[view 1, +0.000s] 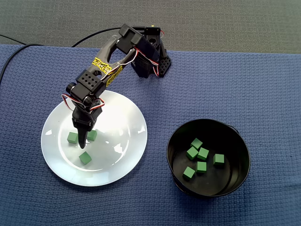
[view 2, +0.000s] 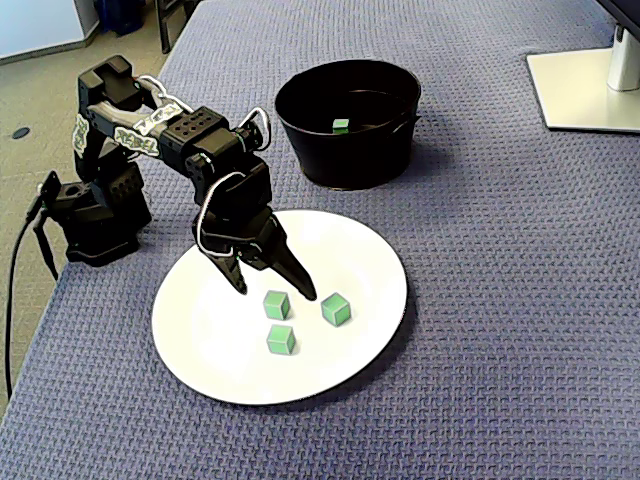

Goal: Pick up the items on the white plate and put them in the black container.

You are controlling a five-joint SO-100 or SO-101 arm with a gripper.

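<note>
In a fixed view my gripper (view 2: 275, 291) hangs over the left part of the white plate (view 2: 370, 255), jaws spread and holding nothing. The nearest cube (view 2: 276, 304) lies flat just by the tips, with a second cube (view 2: 336, 309) to its right. I'd lower straight, centre it between both fingers, then close. It has no long axis. Its faces look skewed to my jaws, so I'd roll the wrist square. The black container (view 2: 348, 155) stands upper right, well apart.
</note>
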